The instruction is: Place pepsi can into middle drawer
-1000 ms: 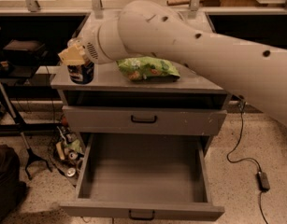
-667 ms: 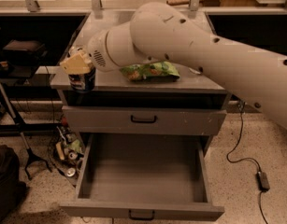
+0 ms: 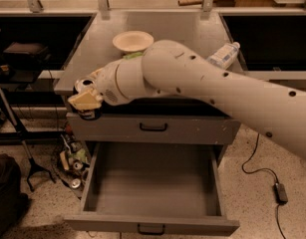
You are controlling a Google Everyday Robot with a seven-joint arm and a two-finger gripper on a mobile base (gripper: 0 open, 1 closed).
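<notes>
My gripper [image 3: 86,99] is at the front left corner of the grey cabinet top [image 3: 177,29], shut on the pepsi can [image 3: 89,112]. The can's silver top shows above the cream fingers, its dark lower part under them. The can hangs at the cabinet's front edge, beside the left end of the shut upper drawer front [image 3: 153,128]. The middle drawer [image 3: 152,183] is pulled wide open below, its grey box interior bare. My white arm [image 3: 217,93] crosses the cabinet top from the right.
A cream bowl [image 3: 133,40] and a lying clear plastic bottle [image 3: 223,55] sit on the cabinet top. Tripod legs and clutter [image 3: 70,163] lie on the floor left of the drawer. A black cable with an adapter [image 3: 280,192] lies right.
My gripper has lowered the can and carried it forward to the front left corner. The arm now hides the green bag, and the bowl and bottle have come into view.
</notes>
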